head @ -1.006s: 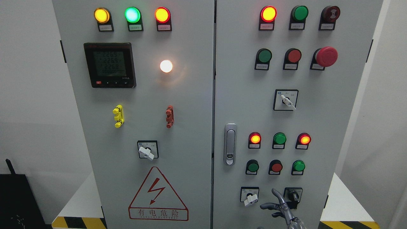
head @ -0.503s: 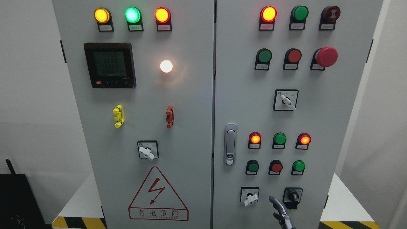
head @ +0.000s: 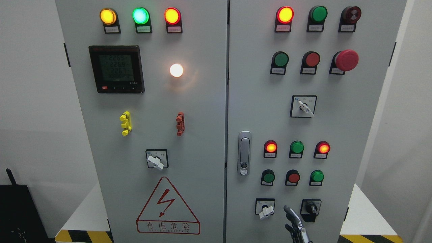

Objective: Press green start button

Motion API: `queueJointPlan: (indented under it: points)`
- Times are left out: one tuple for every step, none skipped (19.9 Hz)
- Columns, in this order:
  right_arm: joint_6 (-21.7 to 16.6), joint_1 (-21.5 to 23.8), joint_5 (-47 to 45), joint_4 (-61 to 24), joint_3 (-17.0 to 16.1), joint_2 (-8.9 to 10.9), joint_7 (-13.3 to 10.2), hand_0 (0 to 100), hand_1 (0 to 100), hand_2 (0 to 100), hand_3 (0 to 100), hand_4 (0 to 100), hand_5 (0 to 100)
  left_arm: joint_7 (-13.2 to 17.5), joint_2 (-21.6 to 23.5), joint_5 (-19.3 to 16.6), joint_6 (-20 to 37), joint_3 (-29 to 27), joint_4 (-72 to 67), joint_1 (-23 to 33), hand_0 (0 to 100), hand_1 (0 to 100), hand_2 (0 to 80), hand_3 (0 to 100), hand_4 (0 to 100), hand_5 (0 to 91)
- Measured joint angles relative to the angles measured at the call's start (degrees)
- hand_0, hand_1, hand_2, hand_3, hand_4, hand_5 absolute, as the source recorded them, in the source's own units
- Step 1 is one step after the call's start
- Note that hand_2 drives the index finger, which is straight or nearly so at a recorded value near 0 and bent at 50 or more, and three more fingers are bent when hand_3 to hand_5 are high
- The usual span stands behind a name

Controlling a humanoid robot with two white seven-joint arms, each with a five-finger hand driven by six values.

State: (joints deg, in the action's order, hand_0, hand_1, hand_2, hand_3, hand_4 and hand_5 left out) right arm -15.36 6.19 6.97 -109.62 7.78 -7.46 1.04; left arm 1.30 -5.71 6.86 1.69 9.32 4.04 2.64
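On the cabinet (head: 189, 141), the left door carries a meter (head: 116, 69) whose digits are too blurred to read. Below it, a red warning triangle (head: 167, 206) with a lightning bolt reads "有电危险". On the right door, the green button (head: 269, 177) sits just right of the handle (head: 244, 153). Labels under the buttons are illegible. The right hand (head: 294, 224) rises at the bottom edge between two rotary switches, one finger extended upward, grasping nothing.

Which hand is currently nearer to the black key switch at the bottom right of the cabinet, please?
The right hand: it shows at the bottom edge, its raised finger just left of and slightly below the black key switch, not touching it. The left hand is out of view.
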Motion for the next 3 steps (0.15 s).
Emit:
queueJointPlan:
  points:
    - [0.0,0.0,-0.2,-0.1,0.1,0.0,0.0,0,7,0,0,0,0,0.0,0.0,0.0,0.0,0.0,0.0,0.0,12,56,0.0,0,0,0.0]
    - [0.1,0.0,-0.3,-0.2,0.3,0.01,0.0,0,7,0,0,0,0,0.0,0.0,0.0,0.0,0.0,0.0,0.0,12,56,0.0,0,0,0.0]
    - [0.1,0.0,-0.4,-0.3,0.4,0.01,0.0,0,7,0,0,0,0,0.0,0.0,0.0,0.0,0.0,0.0,0.0,12,56,0.0,0,0,0.0]
